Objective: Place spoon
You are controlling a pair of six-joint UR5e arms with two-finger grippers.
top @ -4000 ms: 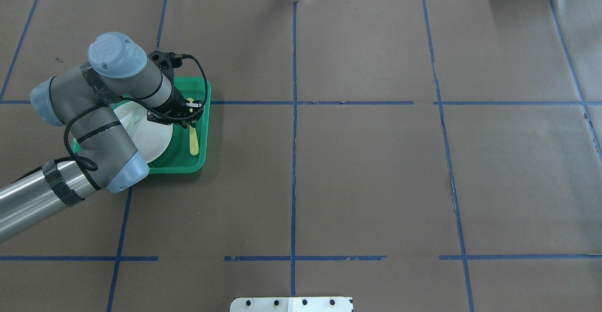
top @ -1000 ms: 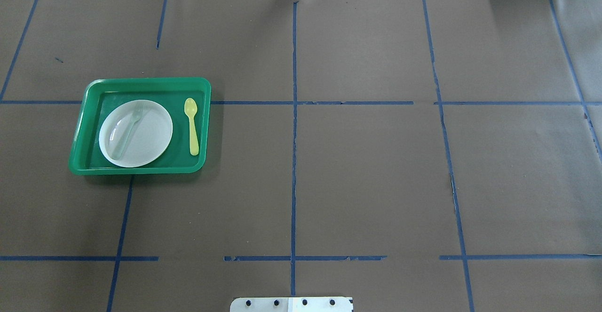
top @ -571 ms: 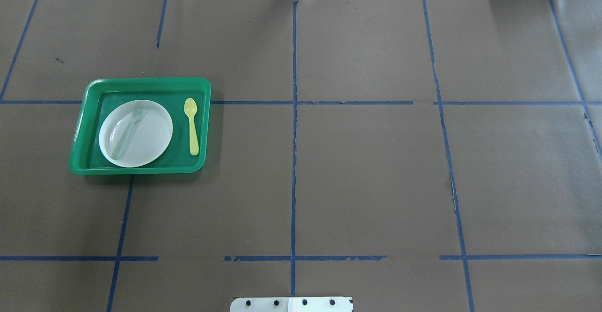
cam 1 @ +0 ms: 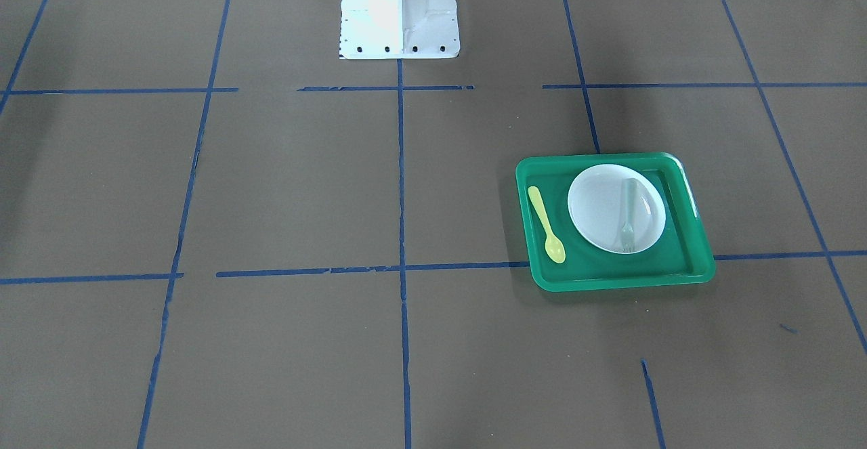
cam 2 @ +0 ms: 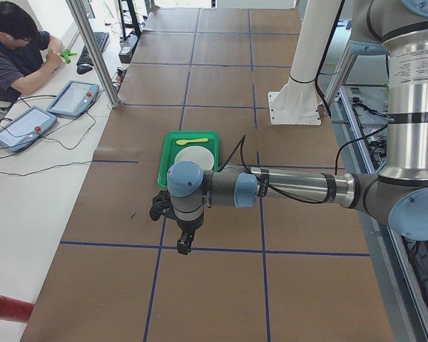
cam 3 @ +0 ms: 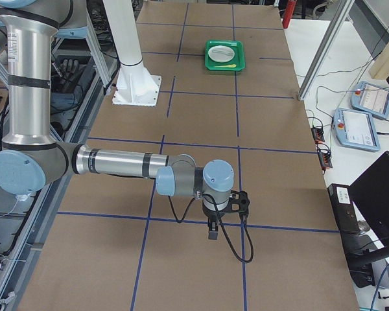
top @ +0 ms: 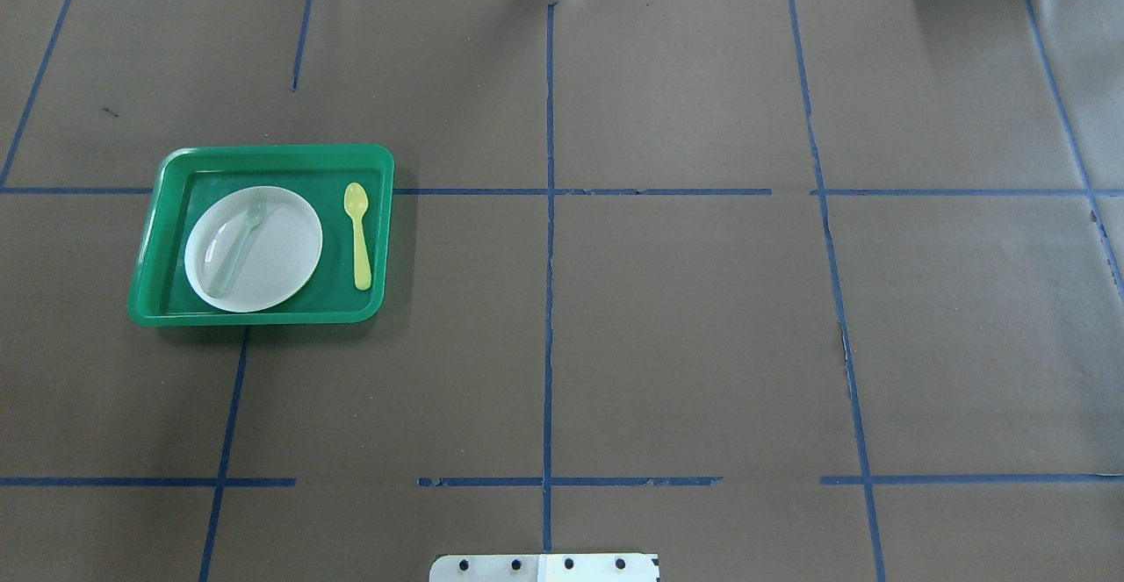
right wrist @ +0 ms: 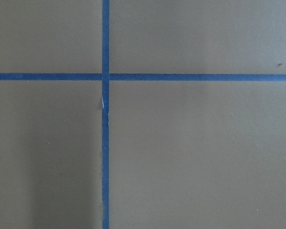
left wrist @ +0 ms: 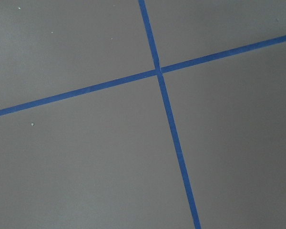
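The yellow spoon (top: 358, 235) lies flat in the green tray (top: 263, 151), on the tray floor right of the white plate (top: 277, 257), with its bowl toward the far side. It also shows in the front view (cam 1: 546, 224) and the left side view (cam 2: 191, 141). No gripper is near it. My left gripper (cam 2: 182, 246) hangs over bare table away from the tray; I cannot tell if it is open or shut. My right gripper (cam 3: 212, 231) hangs over bare table at the far end; I cannot tell its state either.
A pale translucent fork (top: 235, 244) lies on the plate. Brown paper with blue tape lines covers the table. The white robot base (cam 1: 398, 9) stands at the table's middle edge. An operator (cam 2: 18, 50) sits at a side desk with tablets.
Four seconds ago my left arm was over the tray with its gripper at the spoon. It has since left the overhead view. The spoon lies where it was.
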